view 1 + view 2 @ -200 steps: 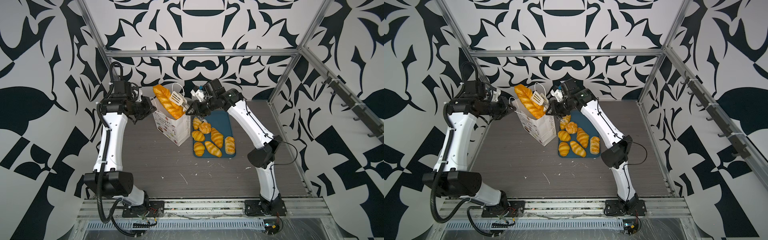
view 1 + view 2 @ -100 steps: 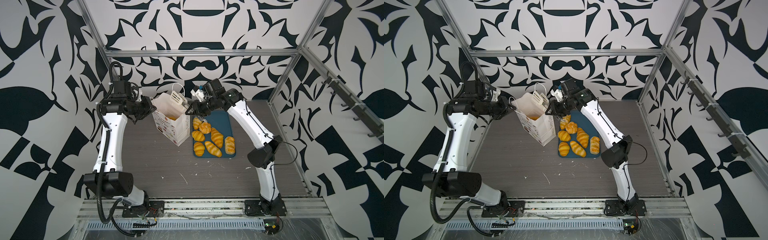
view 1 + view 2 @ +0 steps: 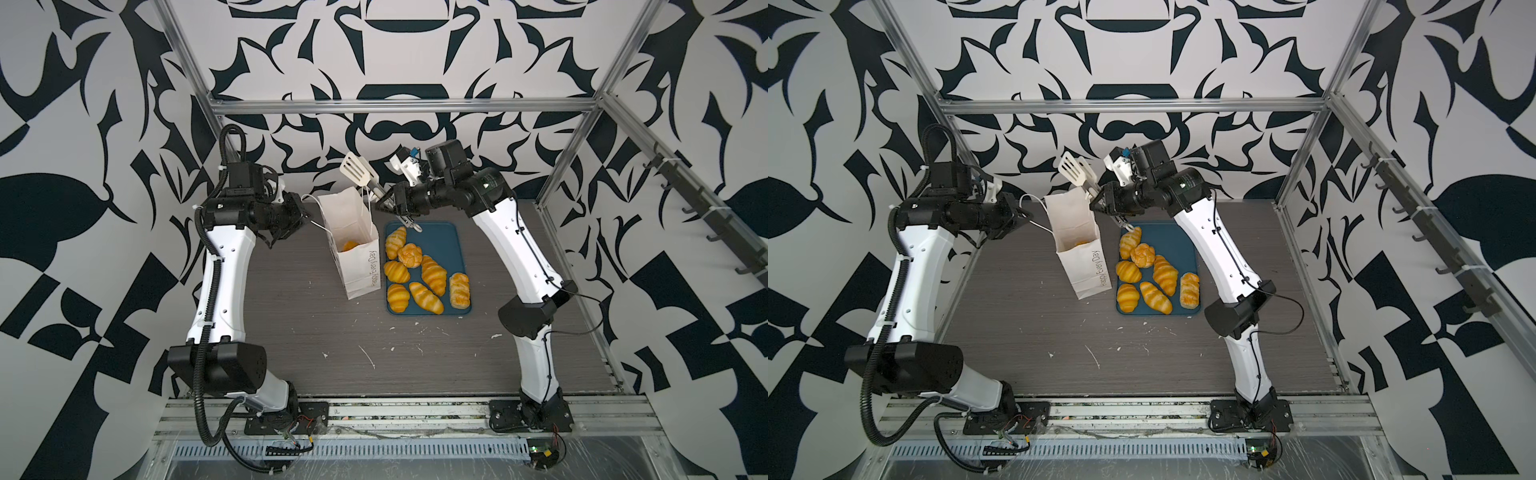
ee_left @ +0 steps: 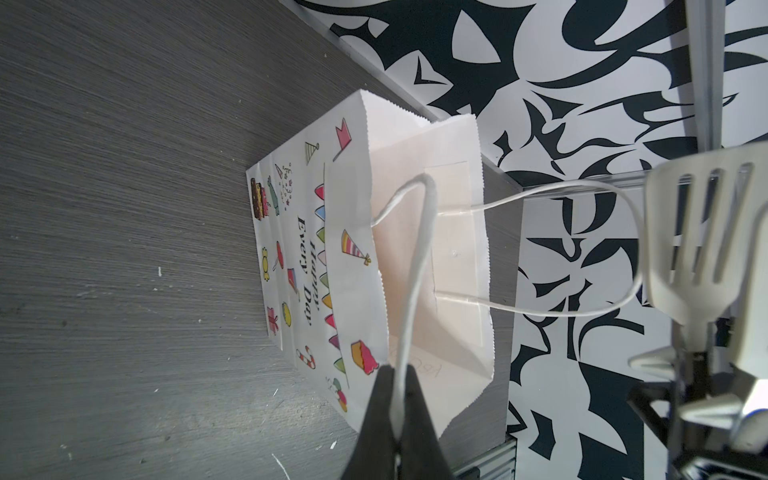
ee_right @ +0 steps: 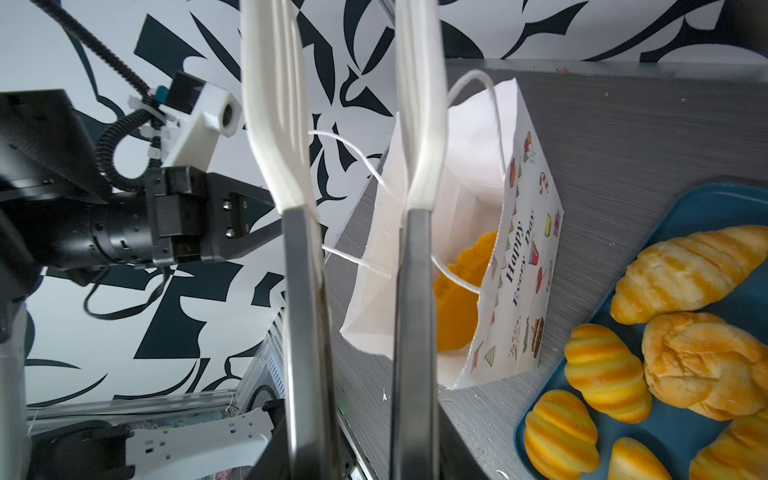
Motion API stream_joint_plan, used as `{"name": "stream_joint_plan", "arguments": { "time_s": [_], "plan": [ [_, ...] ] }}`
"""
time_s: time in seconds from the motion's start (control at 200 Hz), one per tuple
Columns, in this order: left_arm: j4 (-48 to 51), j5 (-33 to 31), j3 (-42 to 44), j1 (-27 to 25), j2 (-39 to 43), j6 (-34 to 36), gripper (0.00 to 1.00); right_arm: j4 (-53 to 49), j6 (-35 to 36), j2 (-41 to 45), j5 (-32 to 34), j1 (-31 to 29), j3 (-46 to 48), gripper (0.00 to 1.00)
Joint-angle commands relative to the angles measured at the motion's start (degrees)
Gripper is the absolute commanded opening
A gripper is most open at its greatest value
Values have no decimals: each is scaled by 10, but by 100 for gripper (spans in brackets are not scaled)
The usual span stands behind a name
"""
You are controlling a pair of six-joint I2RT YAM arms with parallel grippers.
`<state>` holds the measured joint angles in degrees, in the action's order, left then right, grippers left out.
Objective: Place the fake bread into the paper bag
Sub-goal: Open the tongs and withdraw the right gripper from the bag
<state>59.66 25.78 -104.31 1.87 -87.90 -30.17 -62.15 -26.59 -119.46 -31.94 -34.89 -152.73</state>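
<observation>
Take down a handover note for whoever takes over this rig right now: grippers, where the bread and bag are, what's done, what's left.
The left gripper is shut on the cord handle of the paper bag.
The right gripper is shut on the tongs. Their white heads are empty and sit above the bag's far edge.
The bag stands on the table with its mouth open, beside the blue tray.
Done: one piece of fake bread lies inside the bag.
Left: the seven pieces on the tray, the round bun among them, are not yet bagged.
</observation>
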Motion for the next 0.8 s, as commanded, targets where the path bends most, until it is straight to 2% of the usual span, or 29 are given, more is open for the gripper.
{"name": "stream_joint_plan", "arguments": {
  "time_s": [0.0, 0.25, 0.475, 0.795],
  "plan": [
    [3, 7, -2, 2, 4, -3, 0, 13, 2, 48, -8, 15, -9, 39],
    [-1, 10, -11, 2, -3, -7, 0, 0, 7, 95, 8, 62, 23, 39],
    [-5, 16, -11, 2, -2, -13, 0, -15, 29, 123, 23, 106, 100, 38],
    [-3, 21, -20, 2, -5, -13, 0, -65, 34, 117, 74, 136, 178, 38]
  ]
}}
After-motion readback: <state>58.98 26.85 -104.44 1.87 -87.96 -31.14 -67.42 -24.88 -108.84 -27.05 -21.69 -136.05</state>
